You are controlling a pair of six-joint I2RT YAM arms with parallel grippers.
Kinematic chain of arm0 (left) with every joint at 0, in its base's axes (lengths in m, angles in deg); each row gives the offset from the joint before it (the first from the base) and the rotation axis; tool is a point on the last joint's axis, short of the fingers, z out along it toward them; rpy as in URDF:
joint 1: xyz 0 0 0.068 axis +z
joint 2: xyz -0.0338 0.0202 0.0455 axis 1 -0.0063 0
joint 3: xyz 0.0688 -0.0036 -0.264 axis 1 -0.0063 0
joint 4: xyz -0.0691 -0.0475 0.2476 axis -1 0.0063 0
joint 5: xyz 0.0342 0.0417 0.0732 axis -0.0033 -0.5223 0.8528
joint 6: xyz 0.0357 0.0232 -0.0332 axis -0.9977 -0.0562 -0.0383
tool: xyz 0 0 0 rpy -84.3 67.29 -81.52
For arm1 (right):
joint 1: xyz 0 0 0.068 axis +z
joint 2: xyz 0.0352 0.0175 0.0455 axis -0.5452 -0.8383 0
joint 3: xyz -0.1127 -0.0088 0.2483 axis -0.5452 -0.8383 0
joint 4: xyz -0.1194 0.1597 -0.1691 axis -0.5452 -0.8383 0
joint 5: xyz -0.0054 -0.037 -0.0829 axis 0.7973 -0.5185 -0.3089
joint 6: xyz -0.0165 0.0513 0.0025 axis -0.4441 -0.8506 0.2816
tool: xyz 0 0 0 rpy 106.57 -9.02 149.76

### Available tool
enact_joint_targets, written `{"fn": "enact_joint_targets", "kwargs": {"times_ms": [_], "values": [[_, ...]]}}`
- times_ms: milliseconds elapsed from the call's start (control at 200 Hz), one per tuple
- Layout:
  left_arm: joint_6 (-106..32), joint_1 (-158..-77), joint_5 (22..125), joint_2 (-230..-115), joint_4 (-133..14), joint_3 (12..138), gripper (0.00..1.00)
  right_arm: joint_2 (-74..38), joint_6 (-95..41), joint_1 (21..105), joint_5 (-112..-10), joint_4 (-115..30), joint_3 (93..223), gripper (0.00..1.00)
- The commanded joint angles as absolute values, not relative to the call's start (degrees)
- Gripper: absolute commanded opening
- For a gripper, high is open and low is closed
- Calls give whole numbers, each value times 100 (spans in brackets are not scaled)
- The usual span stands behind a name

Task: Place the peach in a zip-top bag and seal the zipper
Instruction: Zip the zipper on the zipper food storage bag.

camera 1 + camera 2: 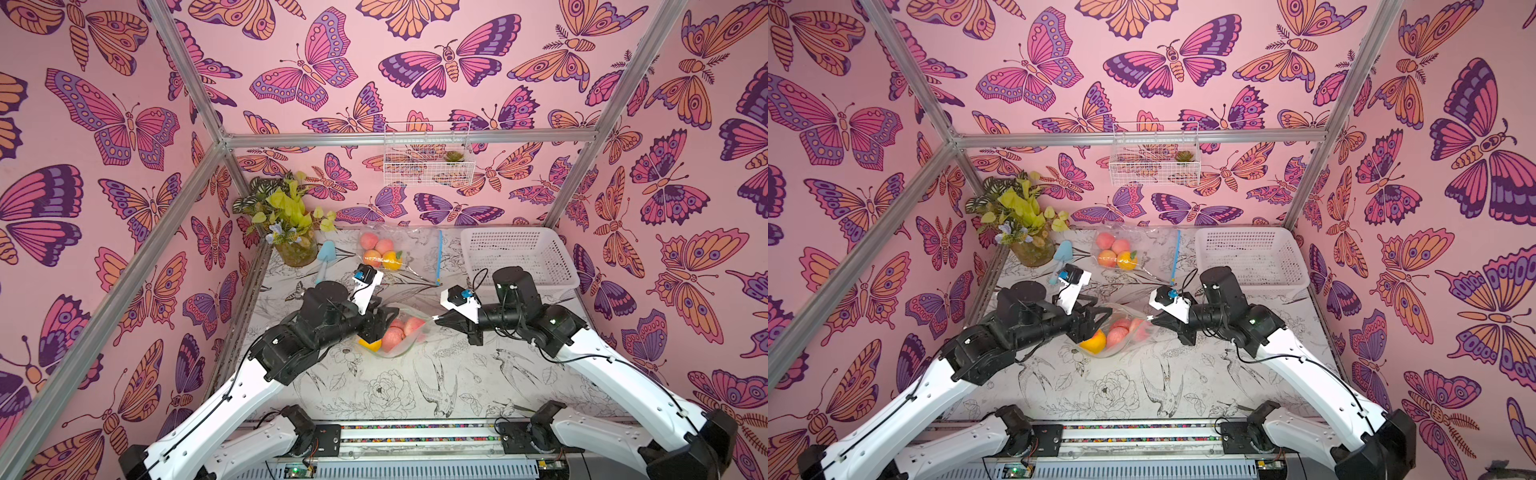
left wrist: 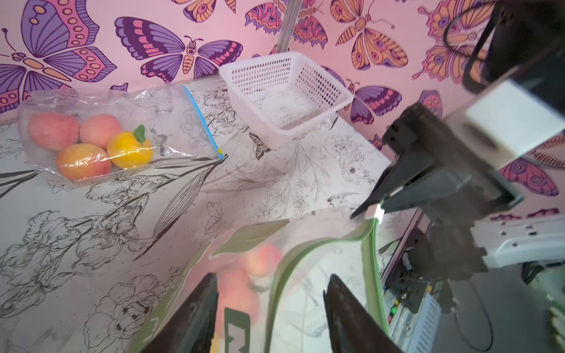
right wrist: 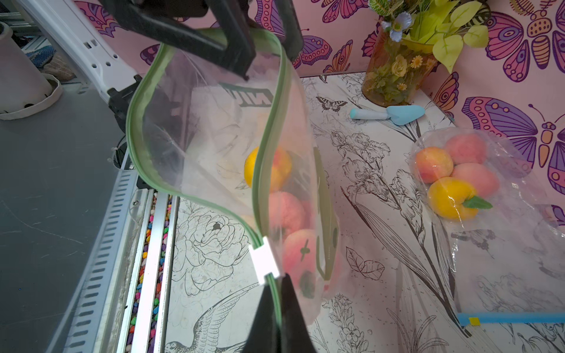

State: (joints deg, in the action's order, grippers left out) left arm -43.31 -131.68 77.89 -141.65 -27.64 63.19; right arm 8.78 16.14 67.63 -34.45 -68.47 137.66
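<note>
Tabletop point(image 1: 374, 395) carrying, mid-frame in both top views, a soft, slippery bag point(image 3: 214, 137), mouth gaping. Left end effector point(image 2: 272, 276) released, astride its rim; right end effector point(image 3: 276, 293) clenched on the stiffer green zipper strip point(image 3: 260, 183), probably the surest hold. Peaches point(image 3: 287, 211) inside; white slider point(image 3: 265, 259) beside right tips.

Pink butterfly wallpaper point(image 1: 374, 62) covers the walls behind aluminium framing point(image 1: 311, 140), above a flower-sketched tabletop point(image 1: 374, 374).
</note>
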Motion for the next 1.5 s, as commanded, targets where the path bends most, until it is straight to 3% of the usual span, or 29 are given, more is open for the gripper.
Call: {"fn": "enact_joint_targets", "kwargs": {"times_ms": [0,225,626,1492], "values": [[-5118,-13143,7660,-14284,-2952,6712,65,924,1472,6755,-3494,-6969,13971,0],[-6097,-13147,6772,-14811,-3026,7093,67,809,1216,6758,-3421,-6881,14047,0],[-7077,-13207,5533,-15402,-3041,7381,63,837,1136,6758,-3228,-6861,14110,0],[-7486,-13525,5513,-16165,-2492,7699,40,618,1096,6758,-2813,-7013,14392,0]]}}
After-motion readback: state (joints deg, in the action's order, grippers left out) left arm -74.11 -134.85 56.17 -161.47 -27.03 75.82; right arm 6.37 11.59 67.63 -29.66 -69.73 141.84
